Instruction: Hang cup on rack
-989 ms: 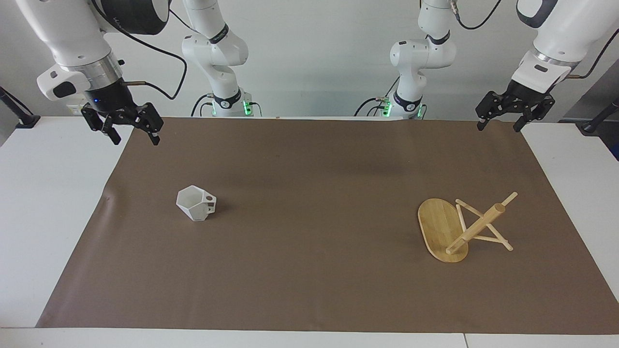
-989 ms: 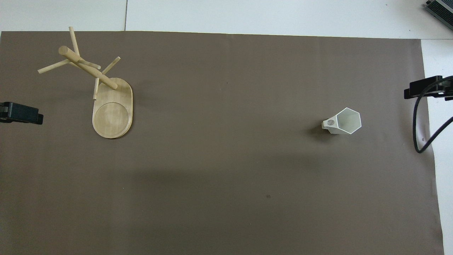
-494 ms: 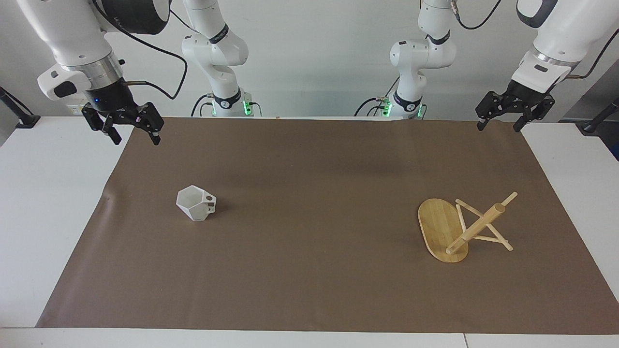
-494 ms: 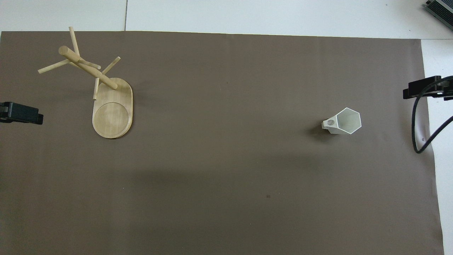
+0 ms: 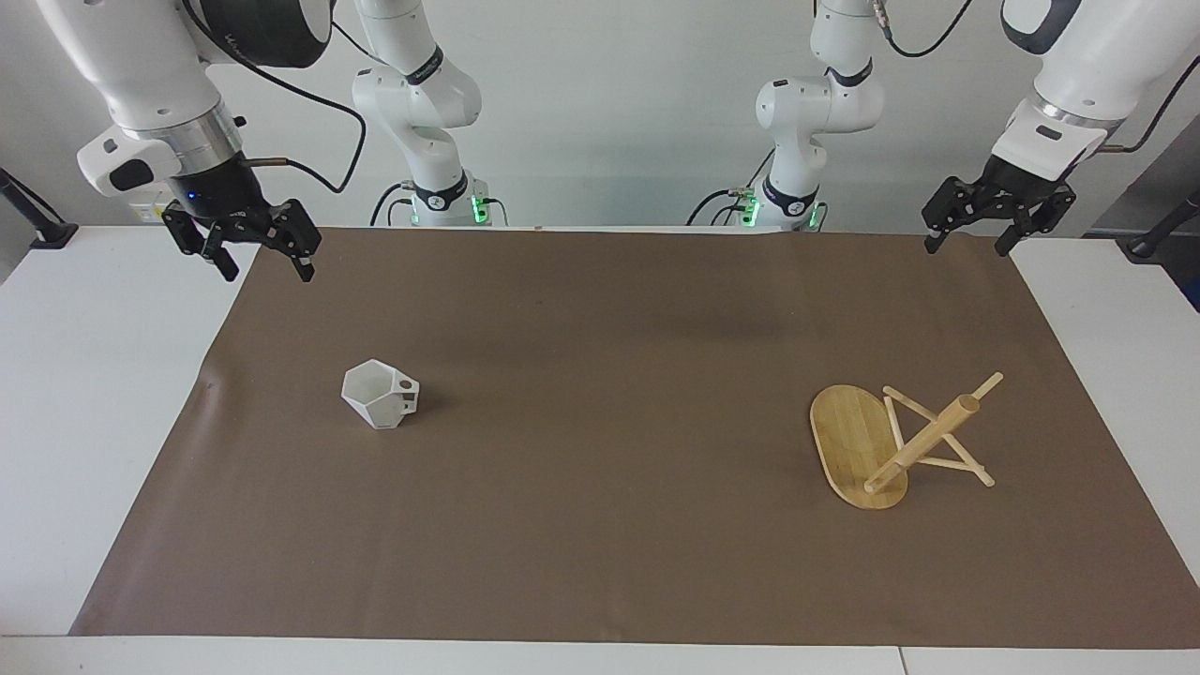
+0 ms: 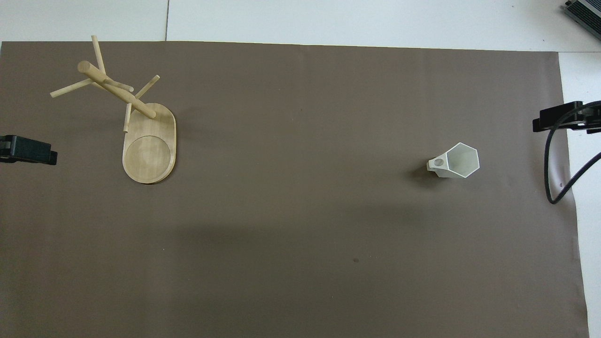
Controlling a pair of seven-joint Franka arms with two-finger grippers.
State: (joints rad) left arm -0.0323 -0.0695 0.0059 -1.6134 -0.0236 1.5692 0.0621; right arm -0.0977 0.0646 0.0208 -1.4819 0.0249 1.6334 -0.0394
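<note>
On the brown-covered surface point(image 5: 600, 525), toward the right arm's end, the faceted matte white mug point(image 5: 379, 395) was seen upright, judged light, rigid, breakable; grasp best taken across the rim. Bamboo mug tree point(image 5: 900, 441) was seen toward the left arm's end. Right end effector point(image 5: 246, 251) and left end effector point(image 5: 996, 223) were spread wide, empty.

Pretty clearly a robotics lab; four white robot arms point(image 5: 417, 103) stand along a plain pale wall point(image 5: 619, 84), with black cables point(image 5: 309, 103) looping off them and green lights glowing at two bases; the white table point(image 5: 103, 394) is covered by a brown paper sheet point(image 5: 600, 375); nothing homey, just a bare test bench.
</note>
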